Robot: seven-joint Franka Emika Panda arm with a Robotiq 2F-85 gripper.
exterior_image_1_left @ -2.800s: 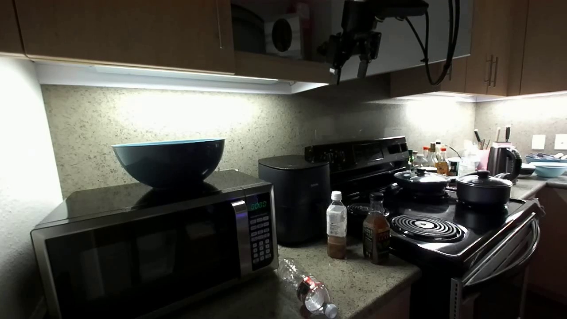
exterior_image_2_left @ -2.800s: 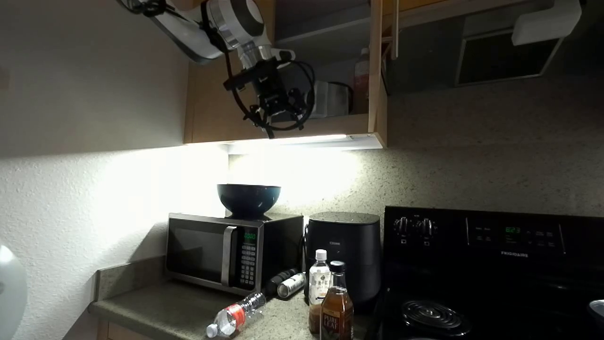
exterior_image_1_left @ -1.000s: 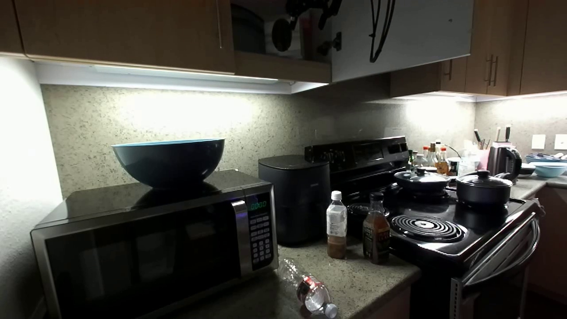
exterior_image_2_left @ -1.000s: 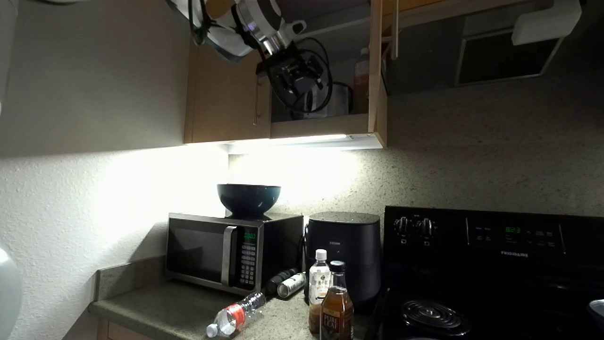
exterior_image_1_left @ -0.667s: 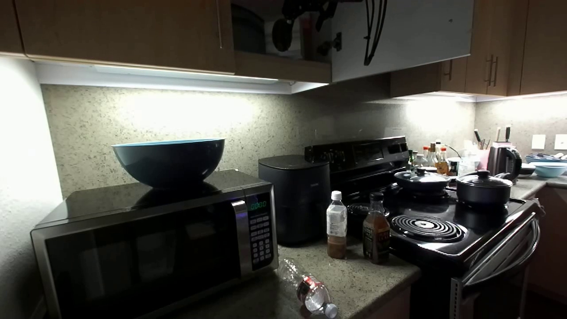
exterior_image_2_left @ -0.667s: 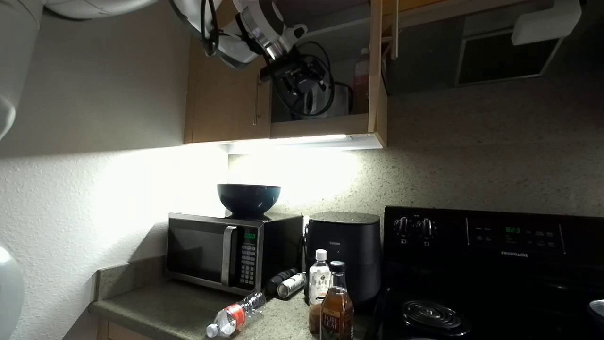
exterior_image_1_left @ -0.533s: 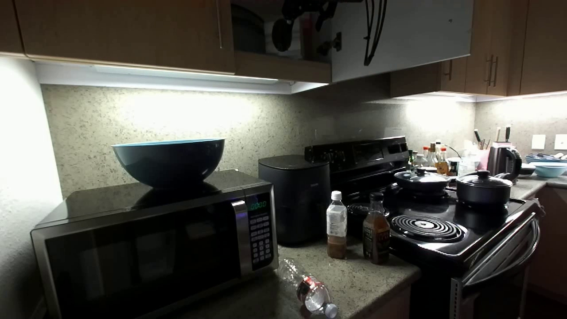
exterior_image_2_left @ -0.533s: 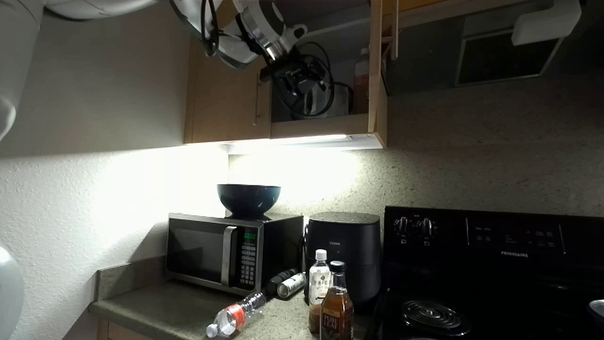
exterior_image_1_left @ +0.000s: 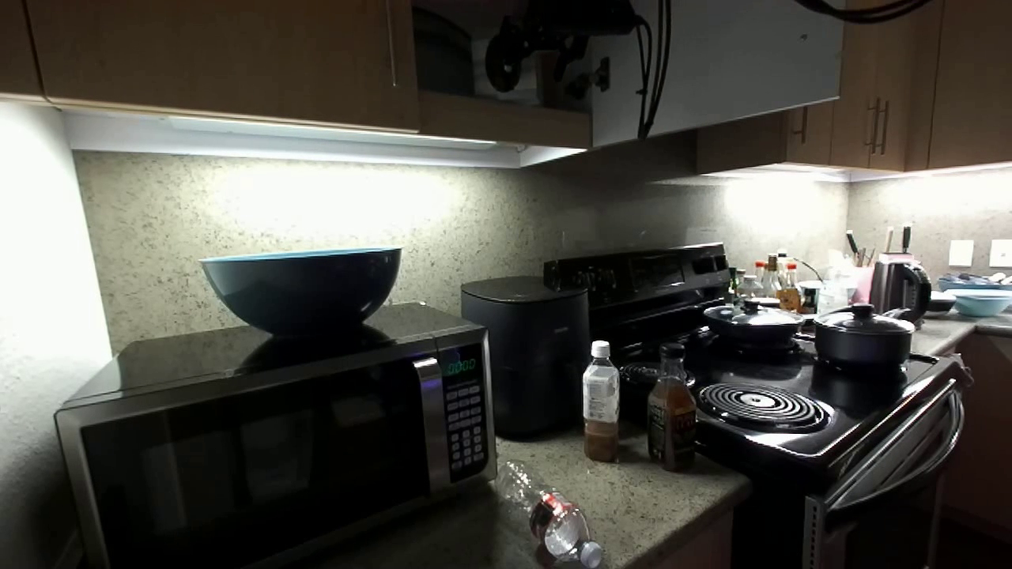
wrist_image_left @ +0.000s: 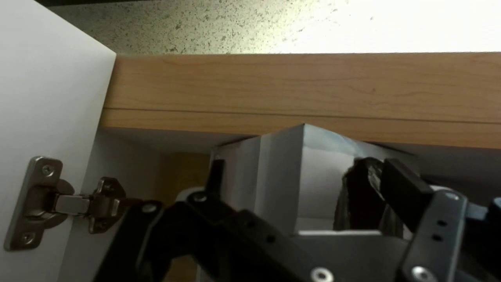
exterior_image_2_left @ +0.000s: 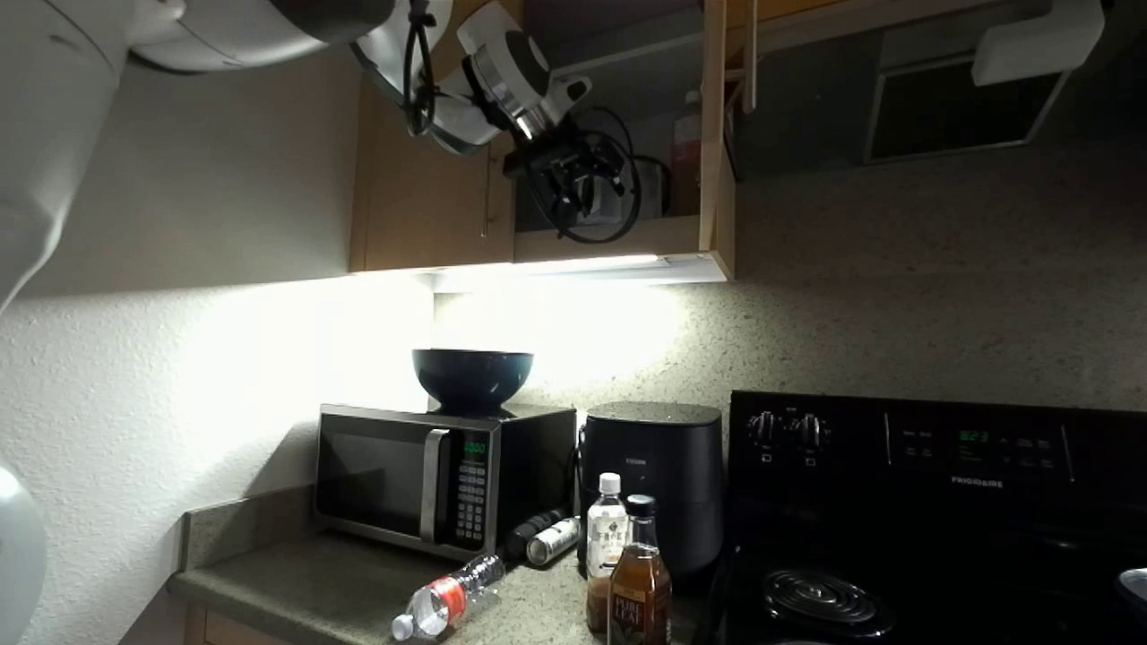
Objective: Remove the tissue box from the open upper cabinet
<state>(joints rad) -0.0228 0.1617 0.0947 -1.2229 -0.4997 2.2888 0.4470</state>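
Note:
The tissue box point(wrist_image_left: 321, 180) stands in the upper cabinet point(wrist_image_left: 297, 84), a corner towards me in the wrist view, with a dark round opening in one pale face. It also shows partly hidden in both exterior views point(exterior_image_1_left: 480, 67) point(exterior_image_2_left: 652, 186). My gripper point(wrist_image_left: 307, 176) is open in front of the box, fingers wide apart. The left finger point(wrist_image_left: 215, 176) is by the box's left edge; the right finger point(wrist_image_left: 407, 192) overlaps the opening's edge. I cannot tell whether either touches. The gripper is at the cabinet mouth in both exterior views point(exterior_image_1_left: 536, 67) point(exterior_image_2_left: 591, 193).
The cabinet's open door point(wrist_image_left: 51, 78) with its hinge point(wrist_image_left: 70, 203) stands at the left in the wrist view. A reddish bottle point(exterior_image_2_left: 687, 152) stands beside the box. Below are a microwave point(exterior_image_2_left: 403, 475), a bowl point(exterior_image_2_left: 472, 376), an air fryer point(exterior_image_2_left: 654, 493) and bottles point(exterior_image_2_left: 638, 582).
The gripper has moved from outside the cabinet, by the open door, to in front of the box. In the last half second it has come slightly lower. The box appears unmoved.

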